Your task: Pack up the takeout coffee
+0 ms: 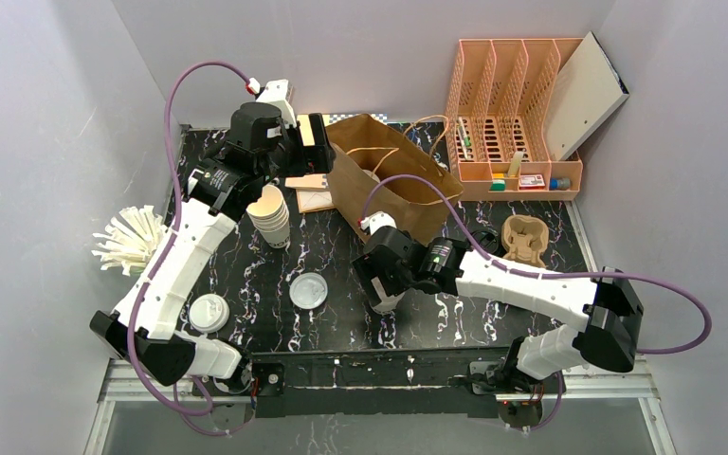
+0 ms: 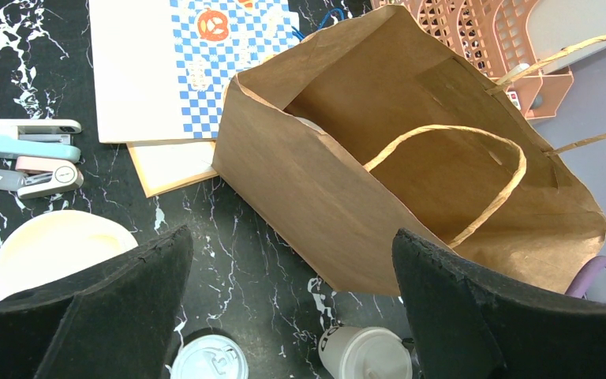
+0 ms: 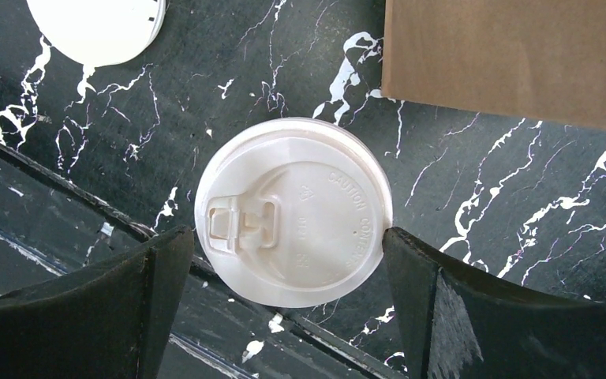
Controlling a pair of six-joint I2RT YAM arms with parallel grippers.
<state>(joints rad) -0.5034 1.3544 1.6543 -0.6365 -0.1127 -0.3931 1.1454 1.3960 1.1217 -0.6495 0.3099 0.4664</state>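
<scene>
The right gripper (image 3: 280, 237) stands wide, its jaws either side of a white-lidded paper cup (image 3: 292, 209) near the worktop's (image 3: 481, 181) front edge, not yet clamped. The left gripper (image 2: 292, 237), wide and empty, hovers over the open brown paper bag (image 2: 300, 189). A stack of white lids (image 1: 209, 313) waits at the front-left corner, so packing looks barely begun.

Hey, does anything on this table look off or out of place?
The brown paper bag sags askew, one twine handle drooping across its open mouth. A loose lid lies alone on the table, off any cup.

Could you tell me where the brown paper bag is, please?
In the top view, the brown paper bag sits open at back centre, between the left gripper and the peach file organizer.
</scene>
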